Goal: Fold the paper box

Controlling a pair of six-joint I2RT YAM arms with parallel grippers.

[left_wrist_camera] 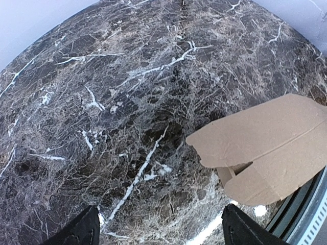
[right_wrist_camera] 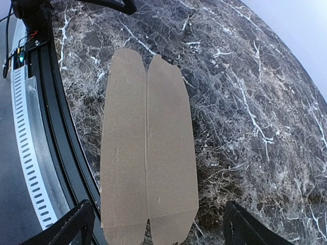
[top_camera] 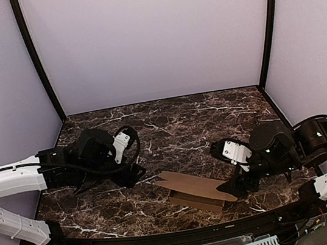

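Observation:
The paper box (top_camera: 193, 190) is tan cardboard, partly folded, lying near the table's front edge between the two arms. Its flat top panel has a V-shaped notch at both ends. My left gripper (top_camera: 135, 174) is open just left of the box. In the left wrist view, the box's left end (left_wrist_camera: 265, 148) lies ahead and to the right of the open left gripper (left_wrist_camera: 161, 232), apart from both fingers. My right gripper (top_camera: 233, 187) is at the box's right end. In the right wrist view, the box (right_wrist_camera: 148, 148) stretches away lengthwise, its near end between the wide-open fingers (right_wrist_camera: 69, 227), untouched.
The dark marble table (top_camera: 176, 126) is walled by pale panels at the back and sides. A black rail with a white slotted strip (right_wrist_camera: 30, 143) runs along the front edge, close beside the box.

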